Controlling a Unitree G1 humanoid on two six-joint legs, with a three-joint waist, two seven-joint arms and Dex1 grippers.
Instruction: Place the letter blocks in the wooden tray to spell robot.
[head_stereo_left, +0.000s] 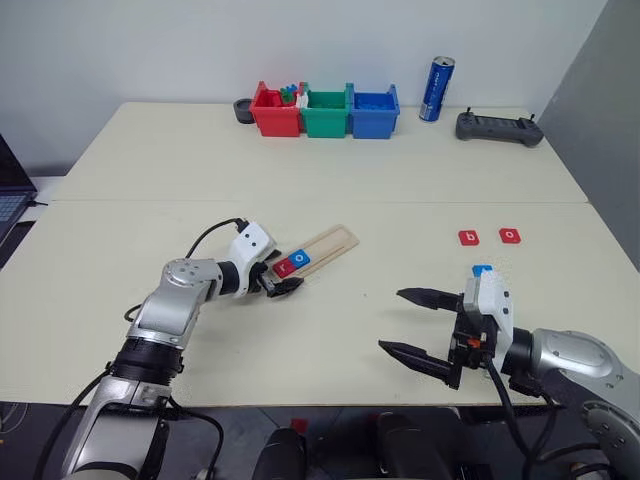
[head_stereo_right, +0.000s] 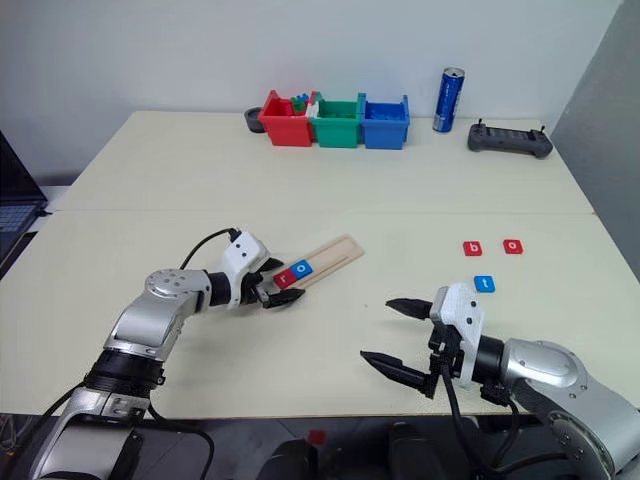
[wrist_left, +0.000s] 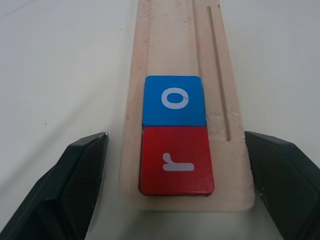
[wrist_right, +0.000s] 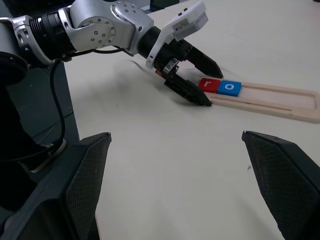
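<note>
The wooden tray (head_stereo_left: 328, 243) lies slantwise at mid-table. Its near end holds a red "r" block (wrist_left: 176, 167) and, right behind it, a blue "o" block (wrist_left: 174, 99). My left gripper (head_stereo_left: 283, 281) is open at that end, its fingers (wrist_left: 80, 175) standing wider than the tray and not touching it. A red "b" block (head_stereo_right: 473, 248), a red "o" block (head_stereo_right: 513, 245) and a blue "t" block (head_stereo_right: 484, 284) lie loose on the table to the right. My right gripper (head_stereo_right: 378, 331) hovers open and empty in front of the "t" block.
Red (head_stereo_left: 275, 112), green (head_stereo_left: 326, 112) and blue (head_stereo_left: 374, 112) bins stand in a row at the far edge, with a small dark cup (head_stereo_left: 243, 108) to their left. A blue can (head_stereo_left: 436, 88) and a black controller (head_stereo_left: 498, 127) are at the far right. A laptop (head_stereo_left: 8, 195) sits off the left edge.
</note>
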